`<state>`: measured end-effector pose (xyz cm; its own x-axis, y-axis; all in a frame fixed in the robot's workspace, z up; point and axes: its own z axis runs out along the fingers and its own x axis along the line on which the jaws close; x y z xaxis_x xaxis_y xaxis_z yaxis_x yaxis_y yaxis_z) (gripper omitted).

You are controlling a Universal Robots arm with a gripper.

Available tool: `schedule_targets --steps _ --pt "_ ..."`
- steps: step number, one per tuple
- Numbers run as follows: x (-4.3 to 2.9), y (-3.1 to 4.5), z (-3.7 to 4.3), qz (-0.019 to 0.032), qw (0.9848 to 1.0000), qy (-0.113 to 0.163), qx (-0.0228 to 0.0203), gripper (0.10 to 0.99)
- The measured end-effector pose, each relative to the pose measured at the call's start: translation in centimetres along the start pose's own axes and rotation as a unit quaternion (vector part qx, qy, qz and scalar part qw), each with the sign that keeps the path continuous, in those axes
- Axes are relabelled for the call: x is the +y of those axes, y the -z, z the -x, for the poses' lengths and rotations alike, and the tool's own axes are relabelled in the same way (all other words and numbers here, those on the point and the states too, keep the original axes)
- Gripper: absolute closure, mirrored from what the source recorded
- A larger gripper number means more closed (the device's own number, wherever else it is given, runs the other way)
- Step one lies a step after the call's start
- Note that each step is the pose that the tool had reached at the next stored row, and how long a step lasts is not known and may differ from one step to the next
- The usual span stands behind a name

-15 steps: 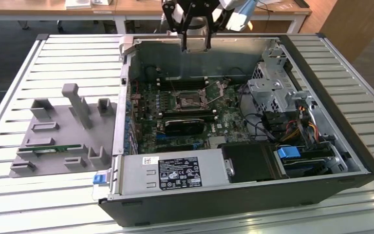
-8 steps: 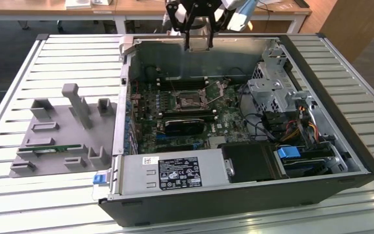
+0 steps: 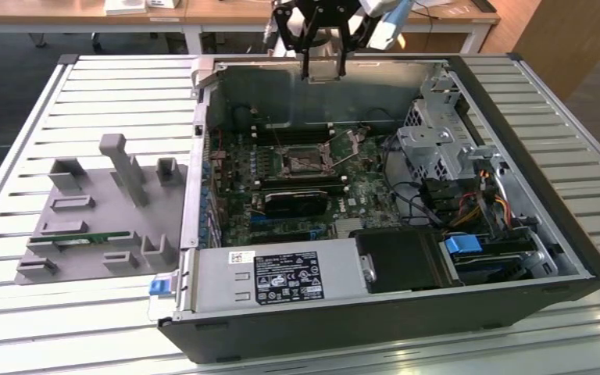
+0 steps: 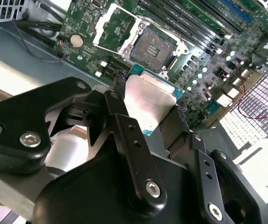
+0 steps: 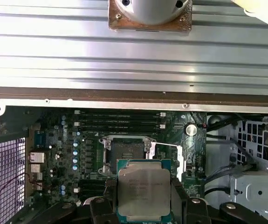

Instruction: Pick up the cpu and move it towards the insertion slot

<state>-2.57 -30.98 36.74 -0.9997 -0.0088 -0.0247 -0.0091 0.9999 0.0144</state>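
The gripper (image 4: 148,105) has its fingers (image 4: 120,79) closed on two opposite edges of the cpu (image 4: 147,100), which hangs clear above the board (image 5: 59,140), silver face to the cameras in both wrist views. The carry step looks in hand: in the first wrist view the cpu (image 5: 144,186) sits just short of the open slot (image 5: 127,150). In the exterior view the gripper (image 3: 324,74) hovers high over the case (image 3: 550,258), so the next move calls for squaring the chip over the slot (image 3: 305,162).

The claw (image 4: 147,112) is matte black, built of flat hinged links joined by silver screws (image 4: 153,188), with two slim dark fingers (image 4: 120,81) and rounded black shoulder plates.
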Motion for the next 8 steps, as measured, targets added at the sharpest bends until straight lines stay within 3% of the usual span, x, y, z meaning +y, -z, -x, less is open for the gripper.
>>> schedule_targets --steps 8 --pt "0.17 -0.01 0.01 0.0001 1.0000 0.000 0.0000 0.545"
